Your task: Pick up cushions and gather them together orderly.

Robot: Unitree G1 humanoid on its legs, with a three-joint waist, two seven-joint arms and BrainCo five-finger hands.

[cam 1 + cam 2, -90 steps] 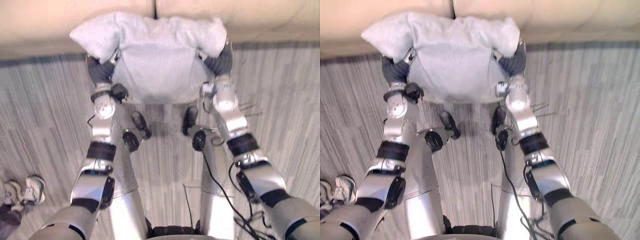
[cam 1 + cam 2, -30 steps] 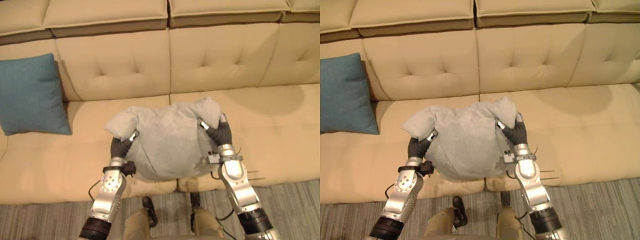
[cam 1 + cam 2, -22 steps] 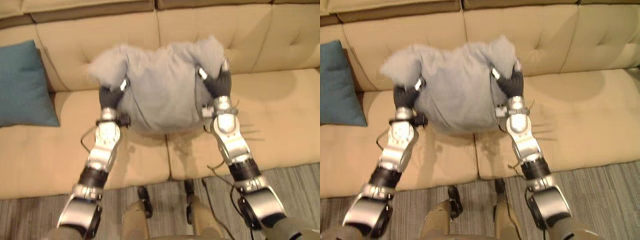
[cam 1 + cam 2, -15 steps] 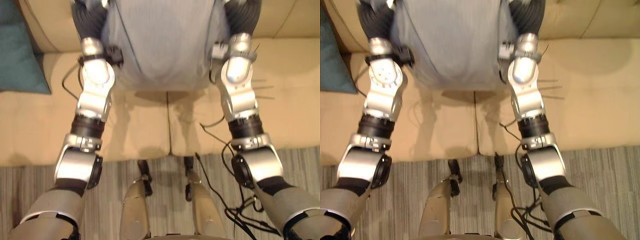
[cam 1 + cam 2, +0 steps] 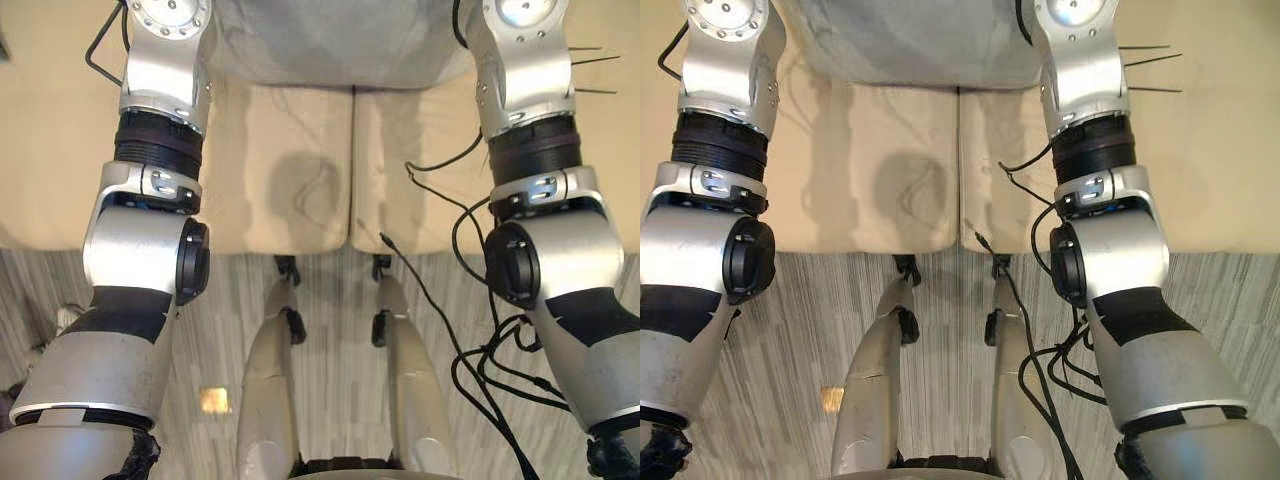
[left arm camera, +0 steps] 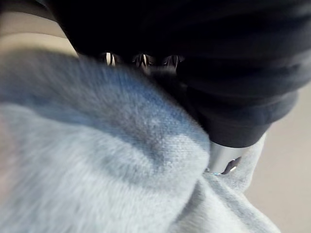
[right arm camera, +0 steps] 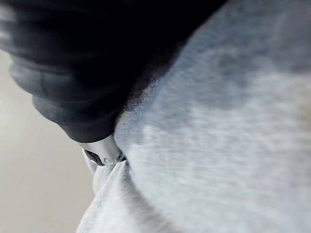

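A light grey cushion hangs between my two forearms over the beige sofa seat, at the far edge of the eye views. In the left wrist view my left hand is shut on the grey cushion: its thumb digs into the fabric and its fingers hook over the cushion's edge. In the right wrist view my right hand clamps the other side of the cushion, with its thumb pressed into a fold.
The sofa seat's front edge runs across the middle of the eye views, with a seam between two seat cushions. Grey striped floor lies in front of the sofa.
The head camera has tipped down, so the cushion and both wrists now sit at the far edge of the view. The teal cushion has left the picture. Both hands keep their hold.
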